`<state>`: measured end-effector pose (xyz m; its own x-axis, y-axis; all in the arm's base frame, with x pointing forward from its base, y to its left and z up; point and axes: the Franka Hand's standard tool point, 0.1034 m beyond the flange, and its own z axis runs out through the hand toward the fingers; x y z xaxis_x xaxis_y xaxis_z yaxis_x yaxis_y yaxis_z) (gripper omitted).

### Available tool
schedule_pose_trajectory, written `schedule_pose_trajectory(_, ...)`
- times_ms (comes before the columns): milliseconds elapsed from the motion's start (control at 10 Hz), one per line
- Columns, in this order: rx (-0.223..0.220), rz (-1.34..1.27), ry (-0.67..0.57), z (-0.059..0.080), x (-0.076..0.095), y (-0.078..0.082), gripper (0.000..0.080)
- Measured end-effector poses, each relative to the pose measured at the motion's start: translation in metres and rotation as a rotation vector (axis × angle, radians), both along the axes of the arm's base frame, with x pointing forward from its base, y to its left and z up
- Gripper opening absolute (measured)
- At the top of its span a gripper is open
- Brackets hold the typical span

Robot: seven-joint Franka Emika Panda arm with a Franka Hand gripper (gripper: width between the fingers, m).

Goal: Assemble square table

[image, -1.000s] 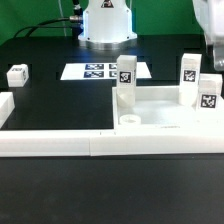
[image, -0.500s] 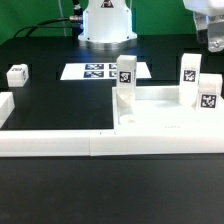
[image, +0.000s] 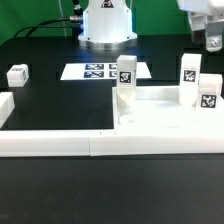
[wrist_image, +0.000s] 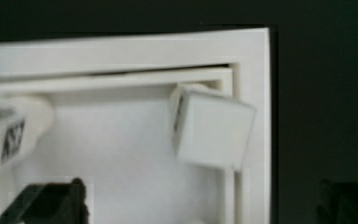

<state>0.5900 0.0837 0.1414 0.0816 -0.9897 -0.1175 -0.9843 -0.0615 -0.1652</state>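
At the exterior view's right, the square table (image: 165, 118) lies flat on the black tabletop (image: 60, 105), against the long white border bar (image: 100, 143), with three legs (image: 125, 85) standing upright, long axes vertical. Only this view shows the marker board (image: 105, 71) and the small loose block (image: 16, 73) at the left; the gripper (image: 212, 40) is high above, its jaws spread and empty. Looking straight down, the wrist view shows the slab's (wrist_image: 140, 110) raised rim and a leg (wrist_image: 215, 128) end-on.
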Motion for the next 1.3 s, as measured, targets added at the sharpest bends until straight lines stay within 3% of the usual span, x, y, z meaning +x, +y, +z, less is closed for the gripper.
schedule_pose_trajectory(100,-0.005,0.039,-0.002,0.005,-0.015,-0.017,0.0649)
schedule_pose_trajectory(200,-0.028,0.112,-0.025,0.011,-0.033,-0.047,0.0649)
schedule_pose_trajectory(300,-0.064,0.266,-0.052,0.013,-0.036,-0.067,0.0649)
schedule_pose_trajectory(400,-0.099,0.379,-0.075,0.009,-0.046,-0.099,0.0649)
schedule_pose_trajectory(500,-0.163,0.545,-0.101,0.003,-0.052,-0.126,0.0649)
schedule_pose_trajectory(600,-0.195,0.600,-0.114,-0.003,-0.049,-0.134,0.0649)
schedule_pose_trajectory(700,-0.202,0.677,-0.119,-0.003,-0.049,-0.129,0.0649)
schedule_pose_trajectory(1100,-0.258,0.975,-0.143,-0.004,-0.051,-0.133,0.0649)
schedule_pose_trajectory(1200,-0.302,1.127,-0.156,-0.013,-0.063,-0.151,0.0649)
schedule_pose_trajectory(1300,-0.311,1.260,-0.136,-0.029,-0.092,-0.180,0.0649)
